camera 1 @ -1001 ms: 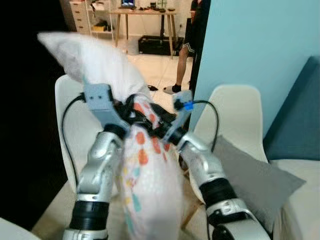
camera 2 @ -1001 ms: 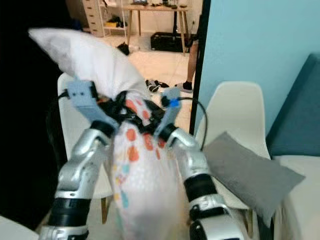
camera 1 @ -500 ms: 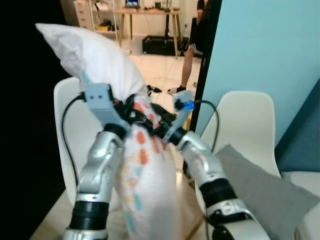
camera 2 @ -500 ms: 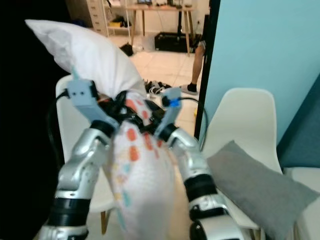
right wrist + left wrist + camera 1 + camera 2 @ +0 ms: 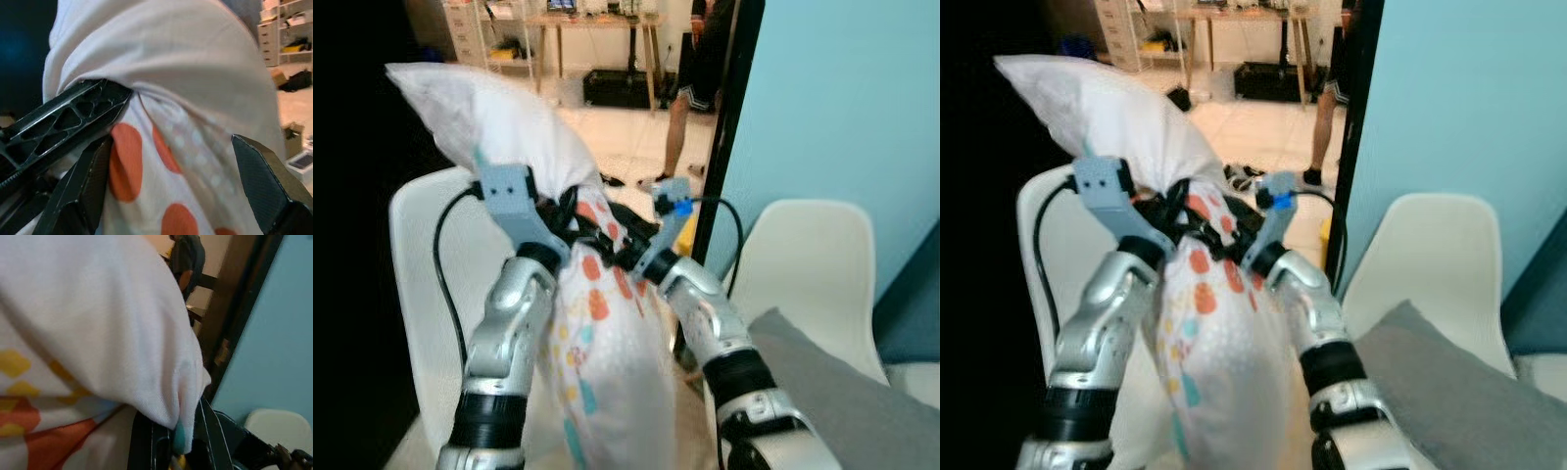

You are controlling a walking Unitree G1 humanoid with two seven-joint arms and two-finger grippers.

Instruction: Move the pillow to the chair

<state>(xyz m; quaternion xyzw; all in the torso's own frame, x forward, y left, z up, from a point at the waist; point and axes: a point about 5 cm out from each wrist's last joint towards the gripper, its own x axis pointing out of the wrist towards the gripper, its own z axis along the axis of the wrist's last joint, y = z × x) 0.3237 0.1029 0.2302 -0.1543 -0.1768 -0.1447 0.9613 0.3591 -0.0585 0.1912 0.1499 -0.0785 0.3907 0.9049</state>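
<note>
Swinging left, the camera now centres a white chair (image 5: 421, 294) behind the pillow (image 5: 592, 323). Left gripper (image 5: 570, 227) and right gripper (image 5: 628, 250) pinch its waist between them, only the left's jaws clenched on cloth, so it hangs clear above the seat.

Pillow (image 5: 578, 323) held up between both grippers, before the left chair (image 5: 426, 294); cushion (image 5: 847, 401) lies on the right chair (image 5: 808, 269); person (image 5: 690, 73) stands behind.

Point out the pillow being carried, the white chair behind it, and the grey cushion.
pillow (image 5: 597, 372): left eye view, on its dotted lower half.
white chair (image 5: 421, 264): left eye view, on its backrest.
grey cushion (image 5: 1440, 382): right eye view, on its top face.
</note>
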